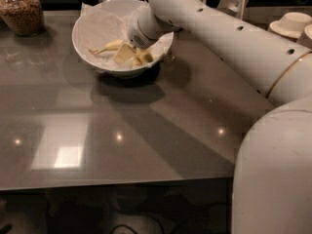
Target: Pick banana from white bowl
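The white bowl [92, 30], lined with crinkled white paper, stands at the back of the grey table. The banana [110, 46] lies inside it, curved and yellow, its thin brownish tip pointing left. My gripper [132, 55] reaches down into the bowl from the right and sits right at the banana's right end. The wrist hides that end of the banana. More yellow [145, 58] shows just right of the gripper; I cannot tell whether it belongs to the same fruit.
A glass jar of brown pieces [20, 11] stands at the back left. Small beige bowls [293, 23] are stacked at the far right. My white arm [234, 38] crosses the table's right half. The table's front edge [117, 182] runs across the lower part of the view.
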{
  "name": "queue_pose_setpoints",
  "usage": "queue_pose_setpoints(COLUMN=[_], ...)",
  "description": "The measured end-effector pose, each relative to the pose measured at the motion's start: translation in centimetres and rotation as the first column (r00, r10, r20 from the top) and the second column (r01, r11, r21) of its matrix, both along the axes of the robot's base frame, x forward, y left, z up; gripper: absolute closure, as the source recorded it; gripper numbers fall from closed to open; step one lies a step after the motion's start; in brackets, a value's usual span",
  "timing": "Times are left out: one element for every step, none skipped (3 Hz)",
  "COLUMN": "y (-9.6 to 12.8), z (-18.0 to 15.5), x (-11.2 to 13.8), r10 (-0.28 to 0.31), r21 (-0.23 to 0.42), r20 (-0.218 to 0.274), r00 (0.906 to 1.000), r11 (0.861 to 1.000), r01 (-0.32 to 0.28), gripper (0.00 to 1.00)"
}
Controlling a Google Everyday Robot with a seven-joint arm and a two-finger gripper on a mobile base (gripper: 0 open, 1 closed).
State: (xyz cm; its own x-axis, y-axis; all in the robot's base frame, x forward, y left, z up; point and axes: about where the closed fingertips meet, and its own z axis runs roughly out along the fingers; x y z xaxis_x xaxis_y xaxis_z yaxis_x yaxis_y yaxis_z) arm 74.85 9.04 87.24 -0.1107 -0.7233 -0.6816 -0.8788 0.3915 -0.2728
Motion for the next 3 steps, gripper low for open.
queue_pose_setpoints(y=[-0.1, -0.1, 0.3], z=[-0.9, -1.0, 0.3], x=[-0.2, -0.5, -0.9], r10=[0.013, 0.027, 0.055], r21=[-0.057, -0.09, -0.106], r20=[-0.006, 0.004, 0.035], r00=[0.9999, 0.9996, 0.9979], r11=[0.998, 0.996, 0.993], r01=[-0.013, -0.027, -0.051], gripper=[0.51, 0.74, 0.97])
